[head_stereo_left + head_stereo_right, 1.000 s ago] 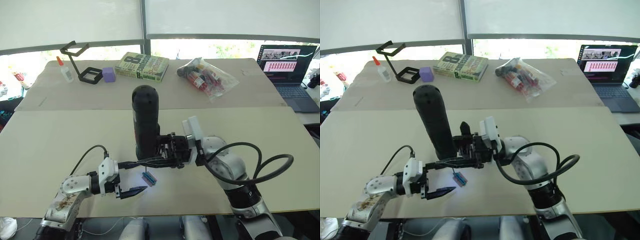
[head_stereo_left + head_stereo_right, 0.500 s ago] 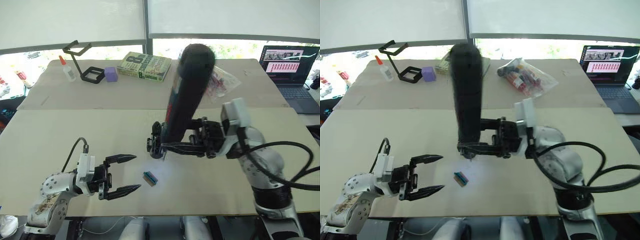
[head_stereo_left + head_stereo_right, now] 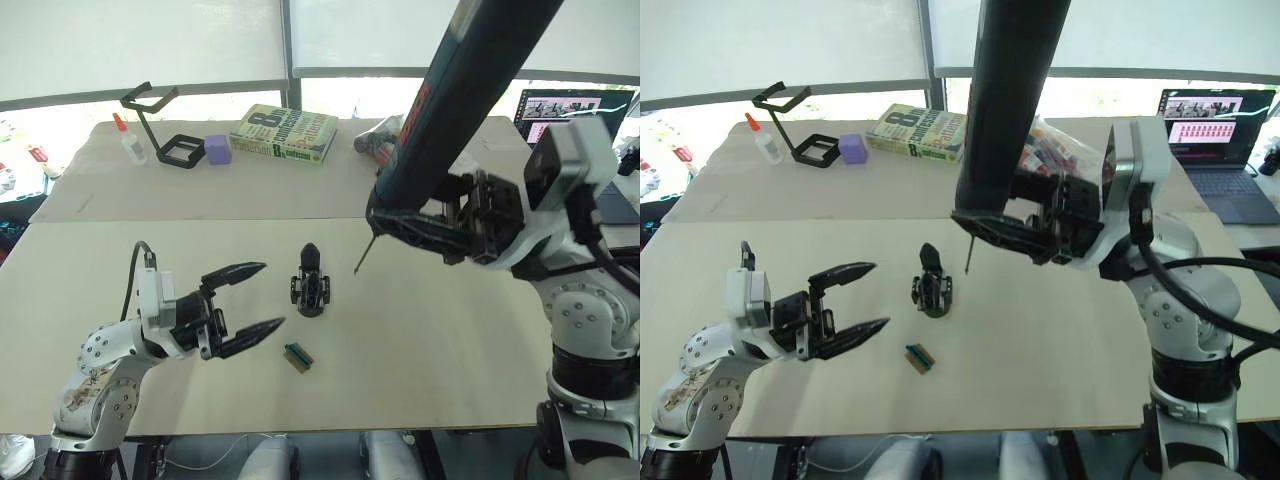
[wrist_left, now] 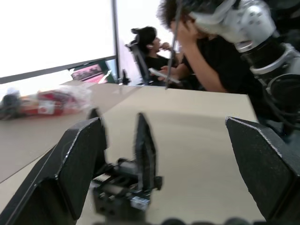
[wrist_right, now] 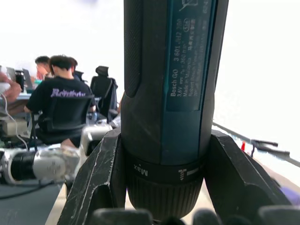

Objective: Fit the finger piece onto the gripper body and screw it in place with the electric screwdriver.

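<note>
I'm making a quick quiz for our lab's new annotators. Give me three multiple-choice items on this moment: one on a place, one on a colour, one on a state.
1. Where does the gripper body stand?
A. on the book
B. on the near table, between the two grippers
C. in the left gripper

2. What colour is the small block beside the wire stand?
A. purple
B. red
C. yellow

3. What state is the left gripper in?
A. shut on the finger piece
B. shut on nothing
C. open, holding nothing

Key: 1 B, it stands on the table ahead of the left gripper; 2 A, the block is purple; 3 C, its fingers are spread apart with nothing between, while the right gripper clamps the electric screwdriver.
</note>
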